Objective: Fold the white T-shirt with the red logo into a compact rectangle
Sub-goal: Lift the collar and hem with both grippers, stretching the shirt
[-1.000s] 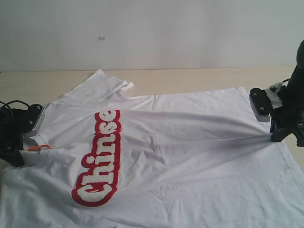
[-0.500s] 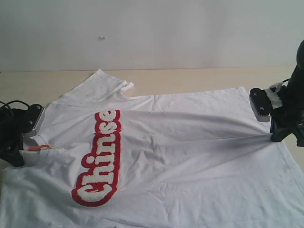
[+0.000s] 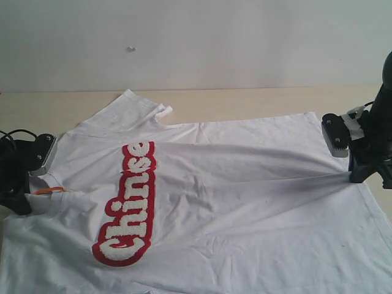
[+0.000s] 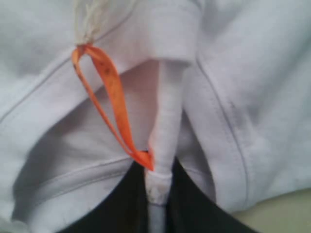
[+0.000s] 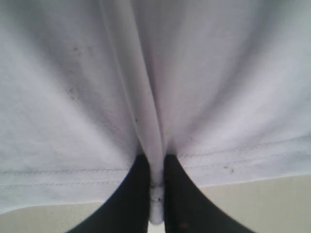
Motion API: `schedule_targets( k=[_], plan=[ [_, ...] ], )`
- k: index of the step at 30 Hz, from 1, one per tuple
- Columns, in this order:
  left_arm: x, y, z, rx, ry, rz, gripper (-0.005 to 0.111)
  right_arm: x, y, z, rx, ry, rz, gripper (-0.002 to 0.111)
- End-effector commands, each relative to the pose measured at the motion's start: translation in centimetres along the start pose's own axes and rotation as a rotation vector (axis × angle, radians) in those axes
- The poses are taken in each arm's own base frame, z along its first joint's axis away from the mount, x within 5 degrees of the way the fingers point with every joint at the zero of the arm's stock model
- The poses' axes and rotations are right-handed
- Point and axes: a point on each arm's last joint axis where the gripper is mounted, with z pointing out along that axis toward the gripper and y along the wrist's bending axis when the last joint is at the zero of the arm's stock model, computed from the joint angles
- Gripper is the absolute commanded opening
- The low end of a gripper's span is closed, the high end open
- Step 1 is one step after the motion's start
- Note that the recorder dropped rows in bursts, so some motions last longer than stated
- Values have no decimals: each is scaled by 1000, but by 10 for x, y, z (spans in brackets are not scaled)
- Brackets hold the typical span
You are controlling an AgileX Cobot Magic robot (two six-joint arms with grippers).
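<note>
The white T-shirt (image 3: 245, 202) lies spread face up across the pale counter (image 3: 245, 101), collar to the left and hem to the right. The red logo (image 3: 128, 205) runs near to far across the chest on the left half, and one sleeve (image 3: 131, 107) sticks out at the far left. The near edge runs out of view.

The left claw (image 4: 156, 204) is clamped on a pinched fold of the ribbed collar, just beside the orange neck tag (image 4: 109, 97), which touches the cloth where it enters the jaws. The right claw (image 5: 156, 199) is clamped on a narrow pleat of the stitched hem. A raised ridge of cloth runs from that pinch toward the middle, so the shirt looks lightly tensioned between the two grips.

The cloth seems thin, light and limp, so it will likely sag, drag and wrinkle rather than hold a line. The fuzzy logo patch is probably thicker and stiffer and may resist a crease across it, so folds are better placed beside it. The firmest holds look to be the double-stitched hem, the collar rib and the sleeve seams, gripped at both ends at once so the edge stays straight
</note>
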Motion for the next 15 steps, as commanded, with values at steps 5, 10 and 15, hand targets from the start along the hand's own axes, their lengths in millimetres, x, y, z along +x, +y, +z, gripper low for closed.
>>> schedule_targets(
  k=[5,10,15],
  plan=[
    [5,-11,33,119,11,-5,1,2,-2,11,0,6,14,0],
    [5,-11,33,119,13,-39,1,0,-3,11,11,-11,157,0],
    [6,-9,32,94,22,-78,1,0,-3,7,17,-11,159,0]
  ],
)
